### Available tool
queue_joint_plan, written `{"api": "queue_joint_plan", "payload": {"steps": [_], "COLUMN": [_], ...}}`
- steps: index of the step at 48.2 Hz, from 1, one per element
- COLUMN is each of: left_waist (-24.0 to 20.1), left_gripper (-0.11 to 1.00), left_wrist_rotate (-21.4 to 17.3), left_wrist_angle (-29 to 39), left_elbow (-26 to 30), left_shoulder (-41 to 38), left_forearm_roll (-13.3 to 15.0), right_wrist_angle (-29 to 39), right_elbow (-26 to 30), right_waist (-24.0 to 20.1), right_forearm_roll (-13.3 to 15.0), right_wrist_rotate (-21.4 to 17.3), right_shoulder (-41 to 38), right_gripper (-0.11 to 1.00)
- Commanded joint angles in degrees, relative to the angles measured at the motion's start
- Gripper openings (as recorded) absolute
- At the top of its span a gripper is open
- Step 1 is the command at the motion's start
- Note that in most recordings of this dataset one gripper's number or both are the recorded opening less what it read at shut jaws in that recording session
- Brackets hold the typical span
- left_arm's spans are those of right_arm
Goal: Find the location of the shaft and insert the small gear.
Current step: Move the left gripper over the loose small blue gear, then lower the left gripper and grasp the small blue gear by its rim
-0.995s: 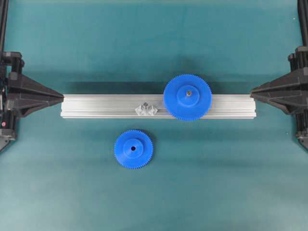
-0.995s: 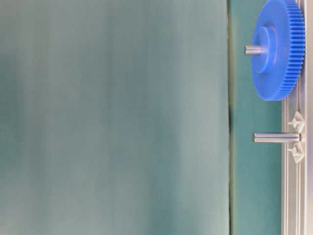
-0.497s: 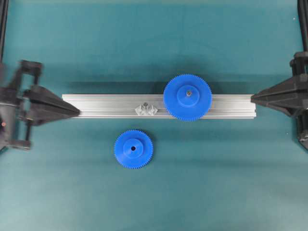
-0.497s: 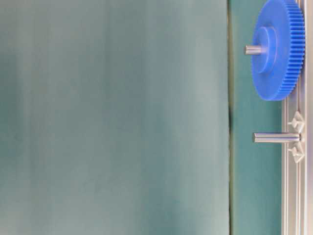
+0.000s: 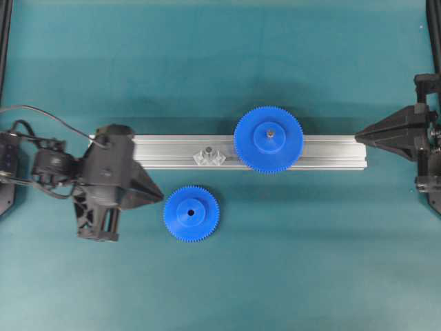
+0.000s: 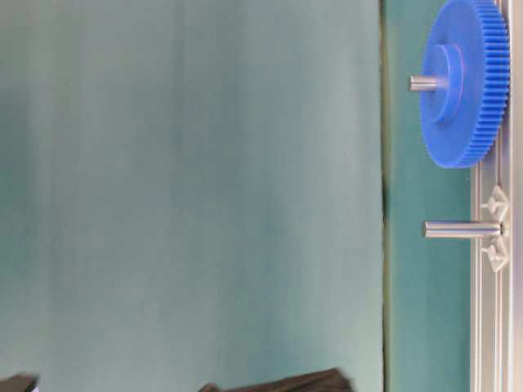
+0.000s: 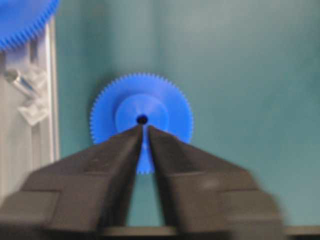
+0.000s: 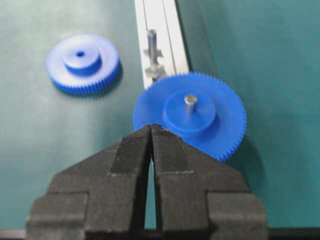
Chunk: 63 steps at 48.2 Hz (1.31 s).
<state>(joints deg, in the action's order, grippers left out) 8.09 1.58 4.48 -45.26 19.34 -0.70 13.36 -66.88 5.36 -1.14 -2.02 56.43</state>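
The teal desk (image 5: 220, 276) carries a long aluminium rail (image 5: 310, 153) running left to right across the middle of the overhead view. The left arm (image 5: 41, 165) lies over the rail's left end, and its tool (image 5: 160, 195) points right, toward the small gear, its tip just beside the gear's left edge when seen from above. In the left wrist view the tool's fingertips (image 7: 131, 137) stand only a narrow slit apart, nothing between them, aimed at the hub. The right tool (image 5: 360, 134) sits at the rail's right end, pointing left along it; in its own wrist view the tips meet, holding nothing. The larger blue gear (image 5: 268, 139) rests on the rail right of centre, a pin through its hub. The small gear (image 5: 191, 214) lies flat on the desk just in front of the rail, hub and dark centre hole facing up, apart from both rail and tool. The silvery faceted mount (image 5: 209, 157) sits on the rail left of the larger gear. The shaft (image 6: 460, 230) rises from that mount, its long axis perpendicular to the rail's top, free end bare.
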Motion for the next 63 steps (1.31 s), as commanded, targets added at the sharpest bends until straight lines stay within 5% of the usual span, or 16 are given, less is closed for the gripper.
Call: {"api": "queue_joint_plan", "payload": {"steps": [1, 8, 12, 41, 63], "left_waist": [0.35, 0.35, 0.35, 0.26, -0.79], "left_gripper": [0.36, 0.78, 0.92, 0.90, 0.90], "left_wrist_rotate": [0.18, 0.79, 1.14, 1.32, 1.23], "left_wrist_angle": [-0.09, -0.09, -0.09, 0.44, 1.49], "left_elbow": [1.67, 2.37, 2.99, 9.40, 10.63], "left_shoulder": [-1.05, -4.31, -6.50, -21.53, -24.35], "left_forearm_roll": [-0.09, -0.09, -0.09, -0.18, -0.09], "right_wrist_angle": [1.32, 2.90, 3.08, 3.87, 3.87], "right_elbow": [1.67, 1.58, 1.67, 0.88, 0.00], "right_waist": [0.35, 0.97, 1.23, 1.32, 1.32], "right_forearm_roll": [0.09, 0.44, 0.44, 0.35, 0.44], "right_wrist_rotate": [-0.26, -0.26, -0.26, -0.35, -0.35], "right_shoulder": [-0.44, -0.44, -0.44, 0.62, 1.85], "right_gripper": [0.08, 0.08, 0.08, 0.08, 0.07]}}
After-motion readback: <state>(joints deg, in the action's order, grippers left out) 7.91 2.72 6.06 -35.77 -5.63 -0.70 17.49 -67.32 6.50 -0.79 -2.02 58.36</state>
